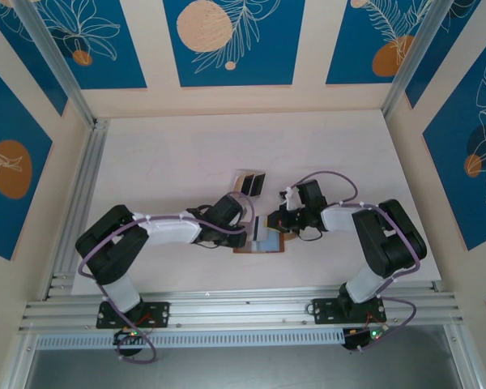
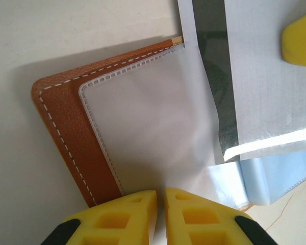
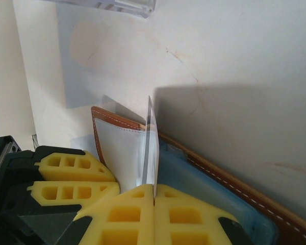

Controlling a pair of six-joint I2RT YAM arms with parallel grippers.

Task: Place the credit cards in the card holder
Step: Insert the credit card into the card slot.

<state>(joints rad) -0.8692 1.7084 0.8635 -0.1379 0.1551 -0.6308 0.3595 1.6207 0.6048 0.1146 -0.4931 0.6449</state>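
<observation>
Card holder (image 1: 263,244) lies open and flat near the table's middle, with the clear box (image 1: 251,182) at its 12 o'clock. The step in hand looks like inserting a card: at 1 o'clock the right gripper (image 3: 154,196) is clamped on a silvery credit card (image 3: 151,143) held on edge, and at 9 o'clock the left gripper (image 2: 160,212) has its fingers slightly open at a clear sleeve (image 2: 153,122), apparently to steady it. Next, the card's lower edge must meet the pocket mouth squarely and slide in.
</observation>
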